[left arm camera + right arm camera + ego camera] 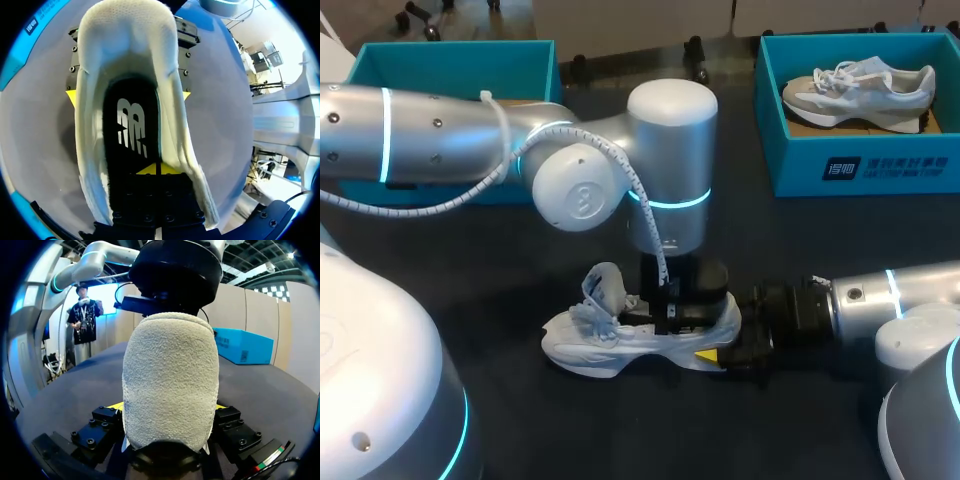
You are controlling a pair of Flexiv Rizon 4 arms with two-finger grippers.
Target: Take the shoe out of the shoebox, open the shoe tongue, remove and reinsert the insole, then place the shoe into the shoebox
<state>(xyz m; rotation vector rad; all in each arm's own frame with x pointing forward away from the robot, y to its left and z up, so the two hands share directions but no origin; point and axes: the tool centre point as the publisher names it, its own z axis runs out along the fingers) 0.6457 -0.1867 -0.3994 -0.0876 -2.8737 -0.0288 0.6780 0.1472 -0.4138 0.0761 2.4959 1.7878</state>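
Note:
A pale grey-white shoe [600, 350] lies on the dark table with its tongue [607, 285] pulled up. My left arm reaches over the middle, and its gripper [675, 305] points straight down into the shoe's opening. In the left wrist view the left gripper [159, 169] is shut, with its yellow tips together on the black insole [132, 125], which lies flat inside the shoe [90, 130]. My right gripper [715, 352] clasps the heel from behind. Its fingers [72, 95] press both sides of the heel. The padded heel [170, 380] fills the right gripper [170, 407].
A teal shoebox [860, 165] at the back right holds a second grey shoe [860, 85]. Another teal shoebox [450, 60] stands at the back left, partly hidden behind my left arm. Bare dark table lies in front of the shoe.

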